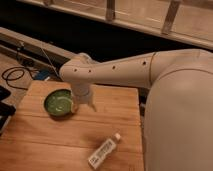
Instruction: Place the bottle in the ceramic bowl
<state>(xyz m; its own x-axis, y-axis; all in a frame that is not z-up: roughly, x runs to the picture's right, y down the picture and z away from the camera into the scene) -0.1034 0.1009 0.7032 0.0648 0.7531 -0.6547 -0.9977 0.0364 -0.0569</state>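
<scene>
The bottle (104, 150), slim and whitish with a white cap and pale label, lies on its side on the wooden table near the front right, cap pointing to the back right. The green ceramic bowl (58, 102) sits at the table's back left, and nothing shows inside it. My gripper (84, 105) hangs from the white arm just right of the bowl, high over the table, well apart from the bottle. It holds nothing that I can see.
The wooden table (60, 135) has its right edge next to my large white arm body (175, 110). Black cables (12, 77) lie on the floor at the left. A dark ledge and railing (125, 22) run behind the table.
</scene>
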